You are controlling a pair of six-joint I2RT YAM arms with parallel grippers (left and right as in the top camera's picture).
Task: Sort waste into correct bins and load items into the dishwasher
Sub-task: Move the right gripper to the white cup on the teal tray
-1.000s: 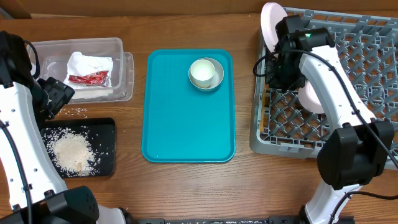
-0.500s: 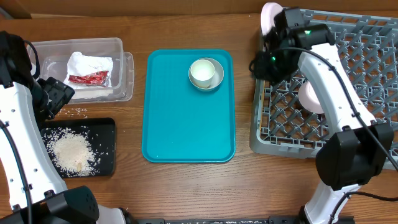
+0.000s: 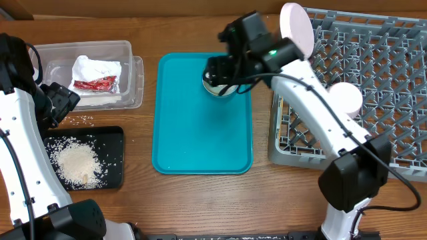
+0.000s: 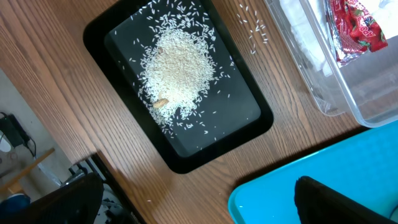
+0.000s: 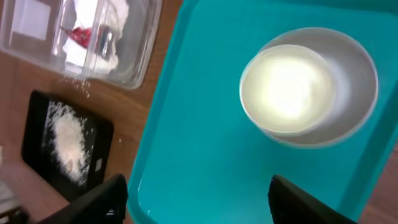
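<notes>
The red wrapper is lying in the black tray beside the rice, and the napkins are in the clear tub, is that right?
Not quite. The red wrapper lies in the clear tub, on top of the napkins, not in the black tray, which holds the rice. The overhead view shows this.

Robot test lab, set up like kitchen clean-up spot. White left arm (image 3: 17, 127) and white right arm (image 3: 313, 110) stand at wooden counter (image 3: 200, 200), cameras riding on wrists. Kitchen things laid out: big grey dish rack (image 3: 387, 87), teal tray (image 3: 200, 127), clear tub (image 3: 130, 73), black tray (image 3: 113, 160) with rice (image 3: 77, 163).
</notes>
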